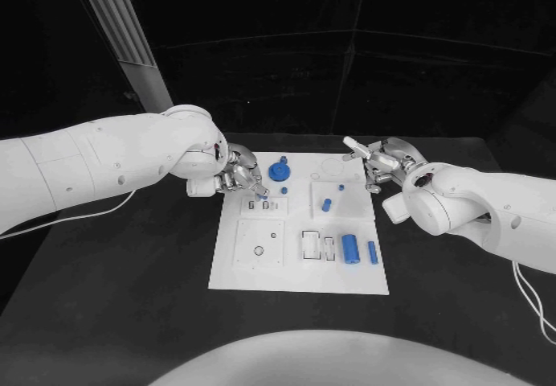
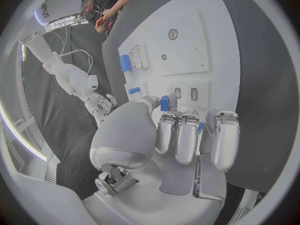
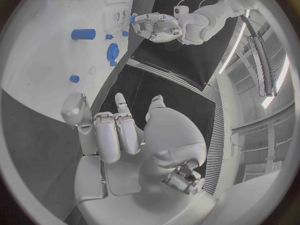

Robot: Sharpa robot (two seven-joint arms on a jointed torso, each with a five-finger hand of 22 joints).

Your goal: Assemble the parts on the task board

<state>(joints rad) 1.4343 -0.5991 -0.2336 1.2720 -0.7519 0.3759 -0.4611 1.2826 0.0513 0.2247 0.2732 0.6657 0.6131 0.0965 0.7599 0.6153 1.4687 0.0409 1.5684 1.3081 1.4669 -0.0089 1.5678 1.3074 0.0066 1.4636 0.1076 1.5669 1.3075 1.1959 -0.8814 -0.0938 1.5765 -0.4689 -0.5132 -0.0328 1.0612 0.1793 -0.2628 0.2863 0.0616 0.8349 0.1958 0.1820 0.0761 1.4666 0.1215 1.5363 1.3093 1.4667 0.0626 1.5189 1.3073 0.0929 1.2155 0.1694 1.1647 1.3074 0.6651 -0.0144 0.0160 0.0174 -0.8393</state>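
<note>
The black tabletop [image 1: 116, 273] carries the white task board [image 1: 290, 277] at its middle, long axis running away from the robot. The left robot hand [image 1: 238, 178] hangs over the board's far left corner. The right robot hand [image 1: 382, 161] sits just off the far right edge, fingers loosely spread and holding nothing, to judge from the right wrist view.

The left robot hand pinches a small blue peg [image 2: 164, 103] between thumb and fingers, its tip pointing down toward the board. Just beside and below that tip lie two small rectangular slots [image 1: 267, 205], side by side near the board's left edge. That gap is what the next move likely depends on: the peg seems to need lowering straight into one slot. Other blue parts, the large blue cylinder [image 1: 350, 248] and a blue bar [image 1: 372, 252], lie well apart at the near right.
</note>
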